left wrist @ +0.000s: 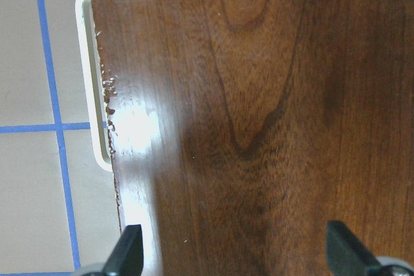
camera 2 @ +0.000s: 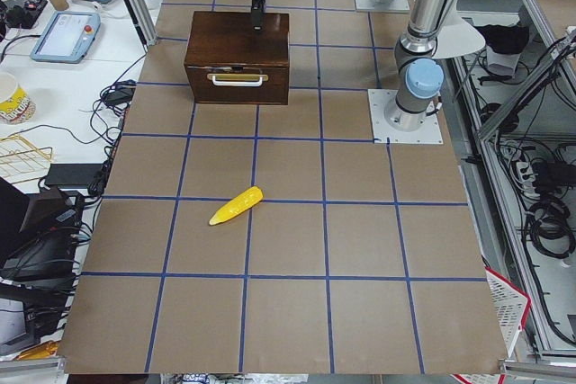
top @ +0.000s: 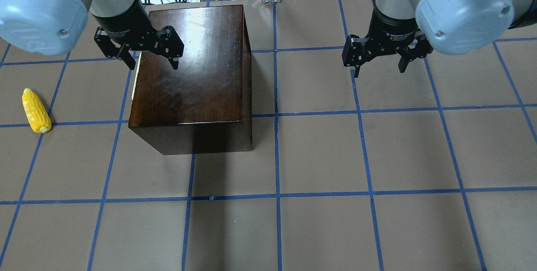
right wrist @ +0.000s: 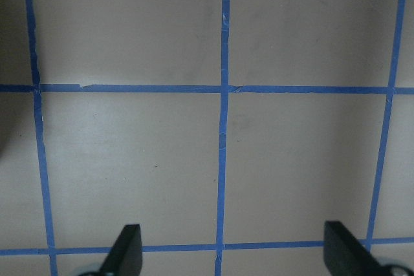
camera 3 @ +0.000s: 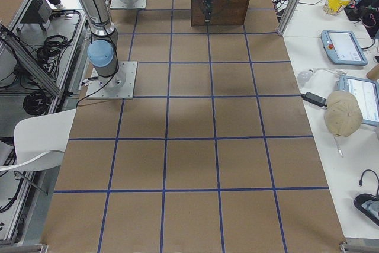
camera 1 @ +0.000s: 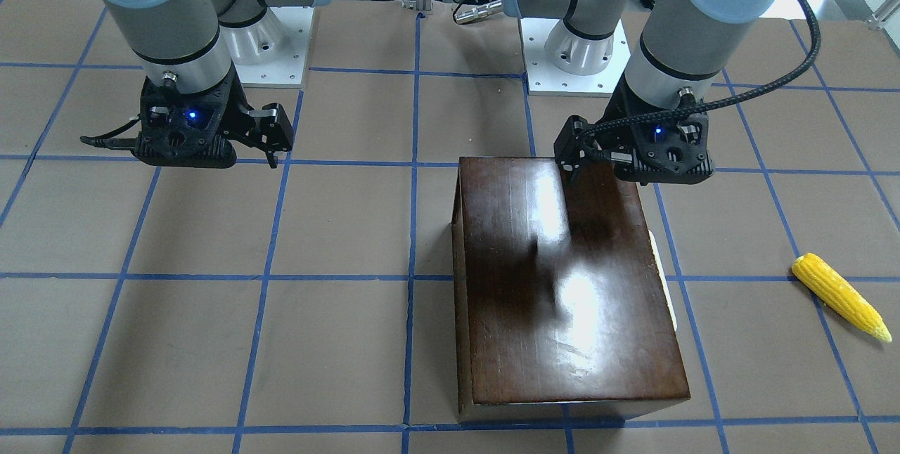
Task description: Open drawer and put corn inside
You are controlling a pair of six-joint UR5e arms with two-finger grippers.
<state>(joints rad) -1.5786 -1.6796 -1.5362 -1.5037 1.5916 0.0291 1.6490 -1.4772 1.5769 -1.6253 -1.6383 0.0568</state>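
**Drawer shut, corn out on the counter**

The drawer [camera 2: 238,92] sits closed in its dark-brown box [top: 193,65]. Its front panel is flush with the box face, and the whitish handle [left wrist: 90,82] juts out on the side toward the robot's left. The corn [top: 36,110] lies flat on the counter [top: 319,157], well apart from the box on that same handle side, with its paler tip pointing away from the robot's base. My left gripper [top: 153,63] hangs over the box top near the handle edge, jaws spread wide and pinching nothing. From its wrist camera I see only glossy wood grain between them. The right gripper [top: 379,69] hovers above bare counter on the other side of the box, well apart from it. Its jaws are likewise spread, with only the blue tape grid [right wrist: 223,88] beneath.
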